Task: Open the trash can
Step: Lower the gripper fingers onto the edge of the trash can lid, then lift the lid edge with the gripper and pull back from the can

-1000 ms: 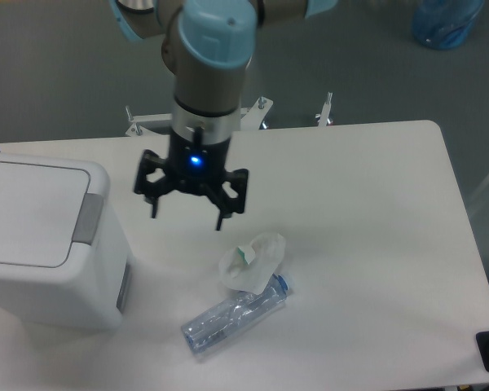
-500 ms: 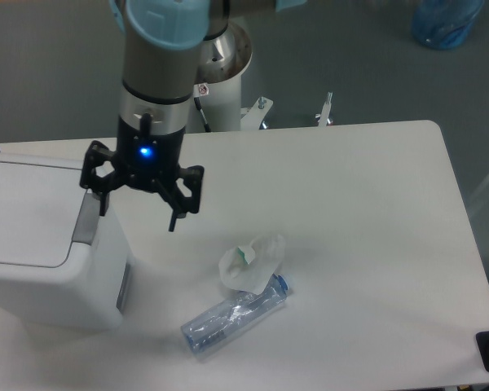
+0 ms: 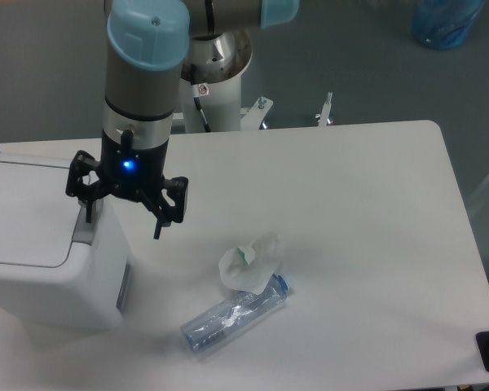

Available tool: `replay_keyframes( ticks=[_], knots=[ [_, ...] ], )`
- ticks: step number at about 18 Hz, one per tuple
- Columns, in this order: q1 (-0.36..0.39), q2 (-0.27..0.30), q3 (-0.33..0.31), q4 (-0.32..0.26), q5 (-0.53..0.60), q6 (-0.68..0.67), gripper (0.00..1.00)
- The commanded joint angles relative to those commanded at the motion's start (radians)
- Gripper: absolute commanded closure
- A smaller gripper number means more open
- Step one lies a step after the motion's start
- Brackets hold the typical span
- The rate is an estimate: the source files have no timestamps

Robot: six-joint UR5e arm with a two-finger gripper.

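While gripper [image 3: 123, 219] hangs over bin [image 3: 41, 244] tab [image 3: 85, 226], fingers apart, lid's shut; bottle [image 3: 235, 314] nearby.

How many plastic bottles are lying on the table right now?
1: a clear crushed bottle lies on the table near the front edge, right of the trash can. None seems hidden.

One trash can [image 3: 41, 252] (white, lidded), one crushed bottle [image 3: 232, 316], one crumpled wrapper [image 3: 248, 261], one gripper [image 3: 124, 210]
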Motion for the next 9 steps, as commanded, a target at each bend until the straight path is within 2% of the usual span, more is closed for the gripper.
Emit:
replay_keyframes(
  ticks=[9],
  knots=[
    [0.0, -0.008, -0.005, 0.0, 0.0, 0.0, 0.0]
  ],
)
